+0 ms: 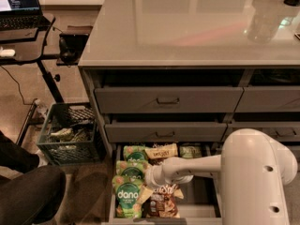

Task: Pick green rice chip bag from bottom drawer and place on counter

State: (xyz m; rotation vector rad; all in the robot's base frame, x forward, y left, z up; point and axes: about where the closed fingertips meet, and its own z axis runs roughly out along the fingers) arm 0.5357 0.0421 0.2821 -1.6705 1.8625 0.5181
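**Drawer Open, Pick Not Confirmed**

Counter (187,27), one, upper frame: no bag on it. Bottom drawer (202,198), one, lower centre: standing open. Gripper (151,178), one, lower centre: down among the bags at the drawer's left side; whether it holds anything cannot be told (the wrist hides it). Green rice chip bag (127,196): lying at the drawer's front left, one of three alike in a row. Brown-and-cream bags: two. Paler green bag: one. In my judgement, lifting and placing remain.

bottom drawer (199,198) | holds green rice chip bag (127,196) (several alike), brown bags (161,203) | end effector (151,177) above
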